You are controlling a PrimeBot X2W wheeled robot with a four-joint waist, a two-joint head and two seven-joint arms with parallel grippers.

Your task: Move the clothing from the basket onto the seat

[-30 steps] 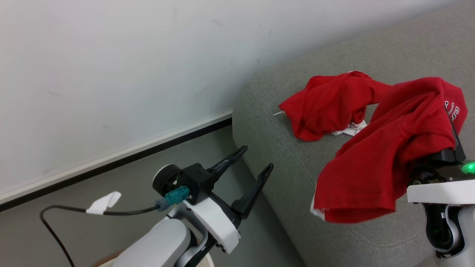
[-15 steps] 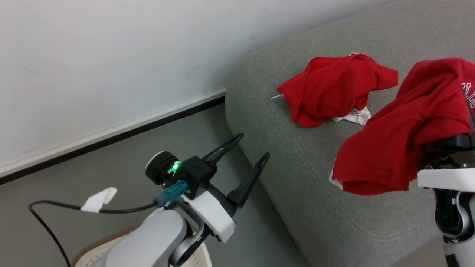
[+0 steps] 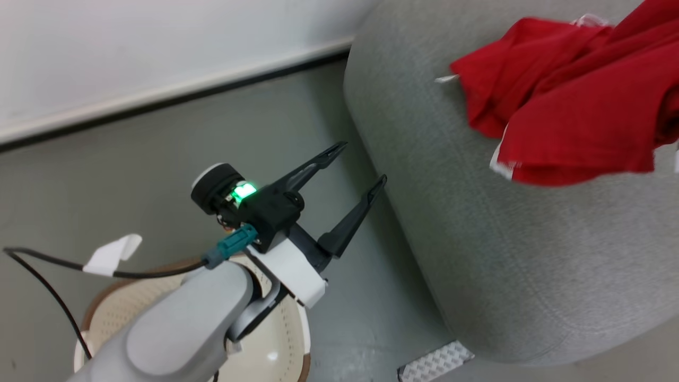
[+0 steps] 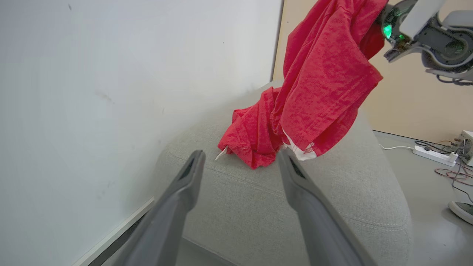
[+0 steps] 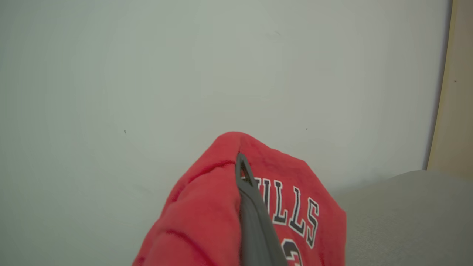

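Note:
A red piece of clothing [image 3: 578, 132] hangs above the grey seat [image 3: 477, 239] from my right gripper [image 5: 242, 160], which is shut on it. The fabric drapes over the fingers, and white block lettering [image 5: 292, 210] shows beside one finger. In the left wrist view this garment [image 4: 325, 74] dangles from the right wrist [image 4: 406, 22] over a second red garment [image 4: 251, 136] that lies crumpled on the seat [image 4: 295, 214]. My left gripper [image 3: 362, 163] is open and empty over the floor beside the seat's end. The cream basket [image 3: 299, 329] with its brown rim sits under my left forearm, its inside mostly hidden.
A white wall with a dark baseboard [image 3: 159, 98] runs behind the seat. A power strip [image 4: 432, 155] and loose cables lie on the floor beyond the seat. A textured pale plate [image 3: 435, 362] lies by the seat's base. A black cable with a white tag [image 3: 111, 254] trails from my left wrist.
The head camera has tilted down, so more of the basket shows. The held garment has shifted toward the lying one and now overlaps it in view. Both grippers keep their states.

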